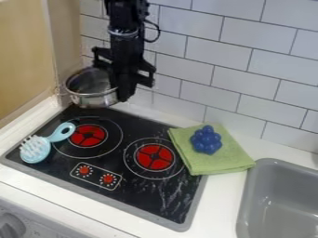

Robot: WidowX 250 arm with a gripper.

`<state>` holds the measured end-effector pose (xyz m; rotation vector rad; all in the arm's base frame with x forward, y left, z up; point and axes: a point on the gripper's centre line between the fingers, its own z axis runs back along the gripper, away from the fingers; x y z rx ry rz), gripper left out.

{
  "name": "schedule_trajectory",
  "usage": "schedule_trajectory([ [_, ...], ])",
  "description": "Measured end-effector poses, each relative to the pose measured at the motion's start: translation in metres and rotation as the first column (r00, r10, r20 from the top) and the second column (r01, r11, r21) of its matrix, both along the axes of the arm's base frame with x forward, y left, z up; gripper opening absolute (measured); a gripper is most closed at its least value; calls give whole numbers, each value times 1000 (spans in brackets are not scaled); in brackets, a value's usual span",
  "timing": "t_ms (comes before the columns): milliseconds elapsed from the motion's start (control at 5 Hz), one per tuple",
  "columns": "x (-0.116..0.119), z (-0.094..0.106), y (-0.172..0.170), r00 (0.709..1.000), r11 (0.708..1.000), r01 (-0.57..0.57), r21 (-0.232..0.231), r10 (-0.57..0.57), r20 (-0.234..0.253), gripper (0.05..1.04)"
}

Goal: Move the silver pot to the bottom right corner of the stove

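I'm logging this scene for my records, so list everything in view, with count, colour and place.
Silver pot: one, silver, upper left, beside the gripper
Stove: one, black with a grey border, centre to left
Burners: two, red, on the stove
Dials: two, red, in the stove's outlined panel
Brush: one, light blue with white bristles, at the stove's left edge
Cloth: one, green, folded, right of the burners
Bumpy toy: one, blue, on the cloth
Sink: one, grey, lower right
Countertop: one, white, around the stove
Knob: one, grey, bottom left
Tiled wall: one, white, behind
Panel: one, tan, upper left
Arm: one, black, top
Gripper: one, black, upper left
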<state>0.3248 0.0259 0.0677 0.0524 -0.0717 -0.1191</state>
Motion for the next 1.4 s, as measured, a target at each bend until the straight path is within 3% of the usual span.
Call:
schedule_trajectory([
  [200,-18,15,-11,999,999,39,-12,-39,20,55],
  [600,-58,27,-40,991,990,133,-34,-132,37,55],
  [1000,-94,6,-75,974,973,226,-41,-227,-3,55],
  [1400,-109,-8,-98,962,960,274,-48,-275,-1,55],
])
